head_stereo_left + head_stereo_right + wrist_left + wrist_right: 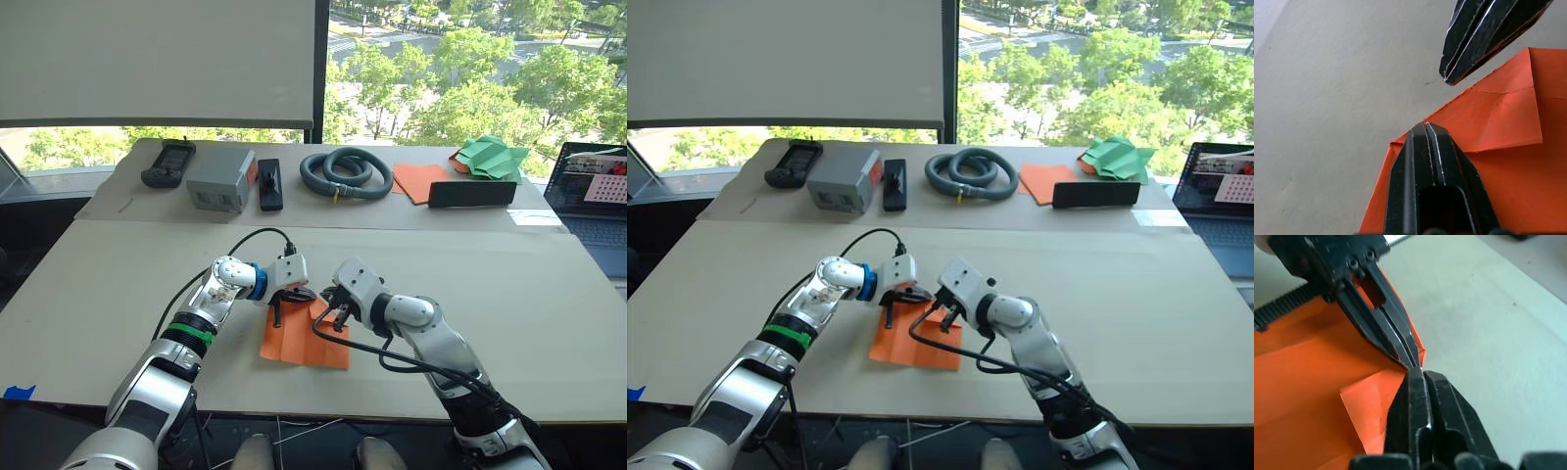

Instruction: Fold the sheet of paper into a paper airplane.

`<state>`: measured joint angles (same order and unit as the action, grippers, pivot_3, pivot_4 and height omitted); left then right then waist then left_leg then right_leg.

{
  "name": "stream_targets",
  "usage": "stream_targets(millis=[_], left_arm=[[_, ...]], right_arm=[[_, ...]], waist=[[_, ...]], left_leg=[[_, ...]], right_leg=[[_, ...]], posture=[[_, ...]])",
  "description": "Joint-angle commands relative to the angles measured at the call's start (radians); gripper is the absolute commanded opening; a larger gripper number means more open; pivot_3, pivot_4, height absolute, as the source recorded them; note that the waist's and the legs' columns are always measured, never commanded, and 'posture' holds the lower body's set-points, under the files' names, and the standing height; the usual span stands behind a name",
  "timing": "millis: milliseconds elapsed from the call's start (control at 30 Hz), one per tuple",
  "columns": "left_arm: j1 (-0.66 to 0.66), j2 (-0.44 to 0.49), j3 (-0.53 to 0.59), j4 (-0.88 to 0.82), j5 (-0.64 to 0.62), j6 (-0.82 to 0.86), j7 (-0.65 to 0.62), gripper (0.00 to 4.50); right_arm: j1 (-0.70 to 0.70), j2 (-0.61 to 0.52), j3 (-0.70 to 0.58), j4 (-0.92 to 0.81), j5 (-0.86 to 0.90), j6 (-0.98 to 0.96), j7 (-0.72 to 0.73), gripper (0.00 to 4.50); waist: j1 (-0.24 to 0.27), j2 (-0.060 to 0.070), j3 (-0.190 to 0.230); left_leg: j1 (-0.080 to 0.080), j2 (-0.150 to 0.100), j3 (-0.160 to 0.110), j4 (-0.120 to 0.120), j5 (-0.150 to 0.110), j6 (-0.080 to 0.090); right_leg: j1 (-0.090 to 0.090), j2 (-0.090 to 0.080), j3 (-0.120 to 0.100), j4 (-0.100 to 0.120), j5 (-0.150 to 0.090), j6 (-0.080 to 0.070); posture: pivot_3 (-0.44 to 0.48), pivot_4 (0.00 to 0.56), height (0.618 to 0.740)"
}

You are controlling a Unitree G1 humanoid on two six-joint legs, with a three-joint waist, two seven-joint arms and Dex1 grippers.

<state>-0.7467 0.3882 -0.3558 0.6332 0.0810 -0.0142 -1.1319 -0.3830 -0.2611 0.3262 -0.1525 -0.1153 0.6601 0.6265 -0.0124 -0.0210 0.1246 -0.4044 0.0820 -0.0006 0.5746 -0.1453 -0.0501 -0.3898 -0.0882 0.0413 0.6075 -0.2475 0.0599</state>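
Note:
The sheet of paper (294,345) lies flat on the near table, bright orange, with one corner folded over into a small flap (1498,117). My left gripper (279,313) is shut, its tip resting at the sheet's far edge beside that flap (1425,126). My right gripper (338,318) is also shut and points down at the same corner (1419,373). The two tips almost meet there, and the left gripper's tip (1411,363) shows just ahead of the right one. Nothing is held between either pair of fingers. No paper airplane shape shows.
On the far table sit a black handset (168,163), a grey box (221,180), a black block (270,184), a coiled grey hose (346,174), smooth orange sheets (421,181), a green paper shape (490,157) and a black bar (471,193). A laptop (593,196) stands at right.

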Motion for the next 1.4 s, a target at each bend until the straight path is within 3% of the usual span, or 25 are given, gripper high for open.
stream_targets(millis=[33,700,1400], left_arm=[[0.020,0.006,-0.027,0.015,0.034,0.020,-0.010,0.00],[0.022,0.017,-0.028,0.005,0.039,0.026,-0.008,0.00],[0.022,0.028,-0.035,0.010,0.044,0.019,-0.014,0.00]], right_arm=[[-0.033,0.019,0.015,0.038,0.001,-0.041,-0.023,0.05],[0.006,-0.032,0.134,0.119,-0.028,0.051,-0.004,0.05],[0.170,-0.144,0.180,-0.050,-0.027,0.170,0.016,0.05]], waist=[[0.000,0.000,0.000],[0.000,0.001,-0.010],[0.001,-0.003,-0.020]], left_leg=[[0.000,0.000,0.000,0.000,0.000,0.000],[0.001,0.000,0.000,0.000,0.000,0.000],[0.003,0.000,0.000,0.000,-0.001,-0.001]], right_leg=[[0.000,0.000,0.000,0.001,0.000,0.000],[0.000,0.000,0.000,0.002,-0.002,0.000],[0.001,-0.001,0.000,0.002,-0.005,-0.001]], posture=[[0.000,0.150,0.714],[0.000,0.150,0.714],[0.000,0.150,0.714]])
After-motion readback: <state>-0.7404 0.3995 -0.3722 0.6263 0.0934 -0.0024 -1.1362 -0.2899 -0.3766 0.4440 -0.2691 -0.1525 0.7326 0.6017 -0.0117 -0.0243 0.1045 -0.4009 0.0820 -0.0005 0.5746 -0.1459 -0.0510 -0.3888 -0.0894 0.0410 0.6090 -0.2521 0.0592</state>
